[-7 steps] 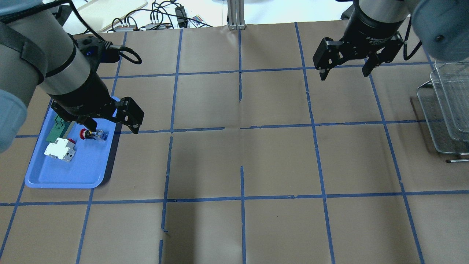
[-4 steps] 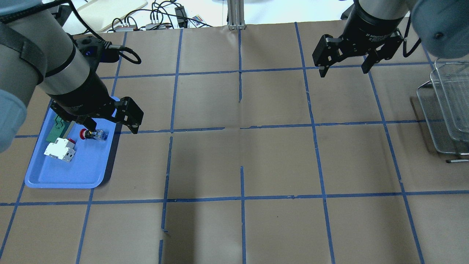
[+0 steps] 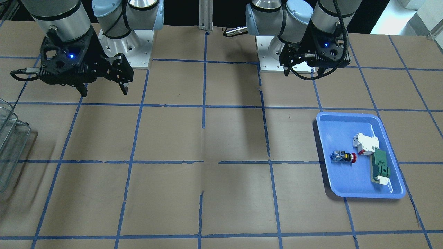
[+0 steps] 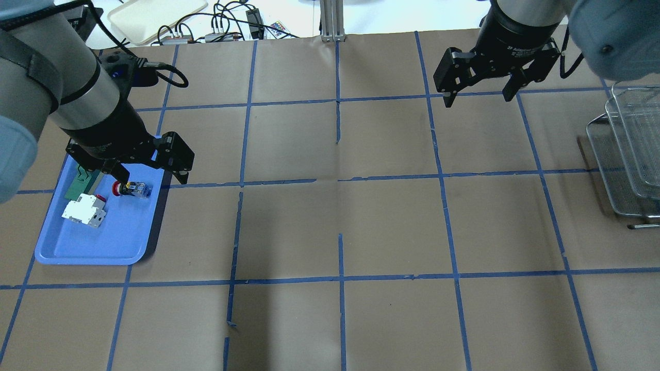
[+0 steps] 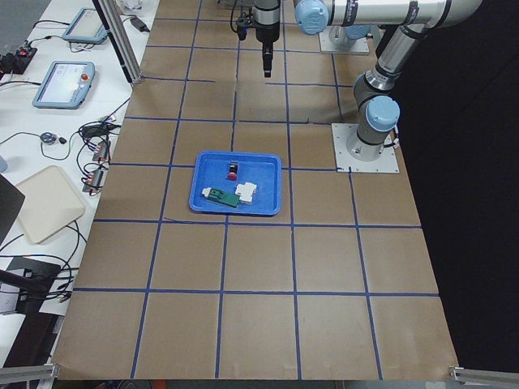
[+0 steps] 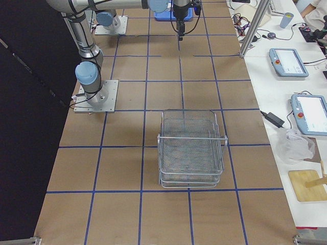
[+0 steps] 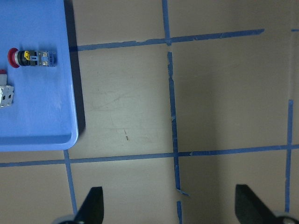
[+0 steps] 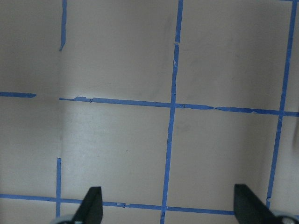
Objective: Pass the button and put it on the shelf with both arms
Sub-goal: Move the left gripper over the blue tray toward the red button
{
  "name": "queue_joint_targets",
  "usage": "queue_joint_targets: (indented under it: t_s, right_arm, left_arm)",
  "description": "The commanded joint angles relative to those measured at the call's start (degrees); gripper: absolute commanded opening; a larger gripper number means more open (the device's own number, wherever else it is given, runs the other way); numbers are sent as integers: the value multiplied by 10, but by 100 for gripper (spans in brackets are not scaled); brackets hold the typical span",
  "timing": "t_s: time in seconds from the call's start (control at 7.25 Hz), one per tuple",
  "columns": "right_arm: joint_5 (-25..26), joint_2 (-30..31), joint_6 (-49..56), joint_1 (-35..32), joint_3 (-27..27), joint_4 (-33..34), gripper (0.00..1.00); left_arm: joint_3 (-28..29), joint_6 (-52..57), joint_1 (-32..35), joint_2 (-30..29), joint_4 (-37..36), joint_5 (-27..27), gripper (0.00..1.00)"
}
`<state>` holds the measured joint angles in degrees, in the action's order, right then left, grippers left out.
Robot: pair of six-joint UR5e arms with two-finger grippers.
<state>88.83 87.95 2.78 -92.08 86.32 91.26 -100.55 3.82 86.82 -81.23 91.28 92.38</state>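
The button [image 4: 131,189] lies on its side in the blue tray [image 4: 103,242], red head pointing left; it also shows in the front view [image 3: 342,157] and at the upper left of the left wrist view [image 7: 32,57]. My left gripper [image 4: 152,176] hangs open and empty above the tray's far right corner, with the button off to one side of its fingers [image 7: 93,205]. My right gripper [image 4: 477,99] is open and empty, high over the far right of the table. The wire shelf [image 4: 626,154] stands at the right edge, also seen in the right exterior view [image 6: 191,148].
A white-and-red block [image 4: 85,211] and a green-and-white flat part [image 4: 80,185] lie in the tray next to the button. Brown paper with a blue tape grid covers the table. Cables and a beige tray lie beyond the far edge.
My left gripper has drifted a little back and left over the tray. My right gripper has moved toward the far edge. Both stay open; the button has not moved.
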Motion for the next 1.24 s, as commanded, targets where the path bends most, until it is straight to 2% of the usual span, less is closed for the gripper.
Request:
queue_joint_targets:
  t_s: [0.0,0.41,0.83,1.1]
  right_arm:
    - [0,-1,-1,-6,-1,2,100]
    - [4,-7,8,0,-3,4,100]
    - [3,-4,6,-1,0,1,100]
    - [3,-7,7,0,3,1,100]
  left_arm:
    - [-2,-5,-11,-1,-1,0,100]
    - [-10,-13,-17,0,-1,0,100]
    - [-26,-49,-142,-11,-74,-3,100]
    - [-39,-80,-234,-44,-110,-10,100]
